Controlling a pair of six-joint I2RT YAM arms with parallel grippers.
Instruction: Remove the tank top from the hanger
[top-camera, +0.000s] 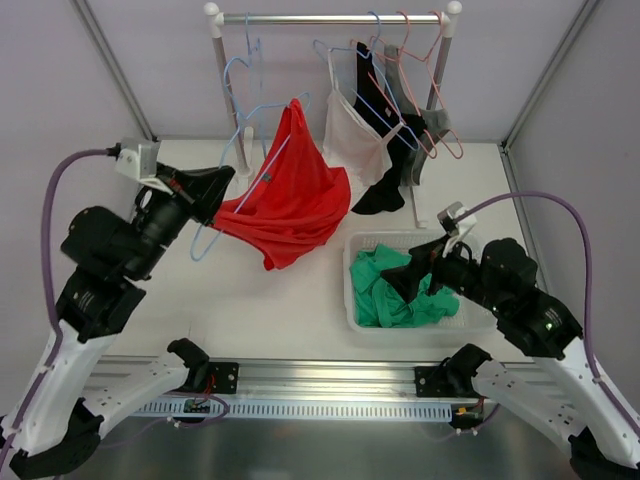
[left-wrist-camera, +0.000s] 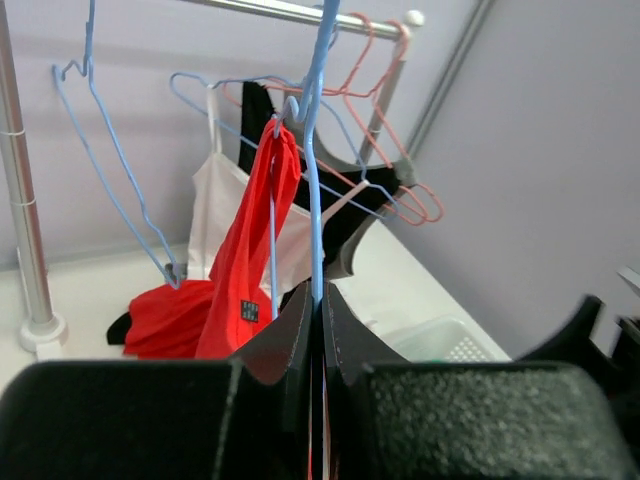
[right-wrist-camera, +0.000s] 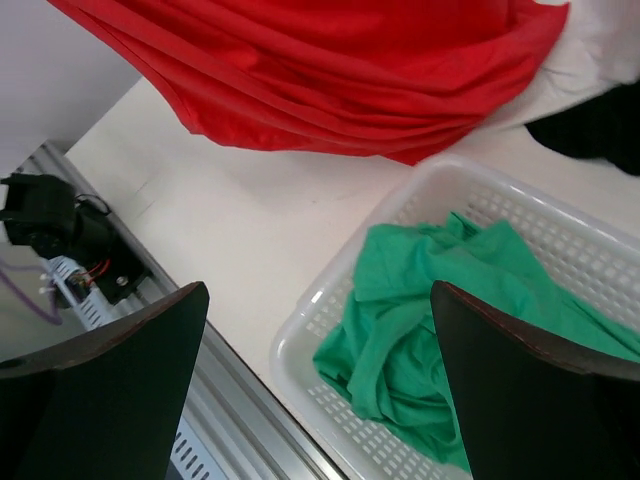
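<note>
**Hanger gripped, red top waiting to be stripped**

Right claw (top-camera: 408, 272) is hovering spread wide over the basket (top-camera: 348, 285) with a green garment (top-camera: 385, 292) inside, gripping nothing. Left claw (left-wrist-camera: 320, 300) is pinching the blue hanger (left-wrist-camera: 316, 150) wire tight, holding it out over the surface (top-camera: 270, 300). The red tank top (top-camera: 295, 200) is hanging on that hanger, hem drooping toward the surface, off the rack (top-camera: 330, 18) behind. Likely next: right claw reaching over, grabbing red fabric, dragging it off the wire.
</note>
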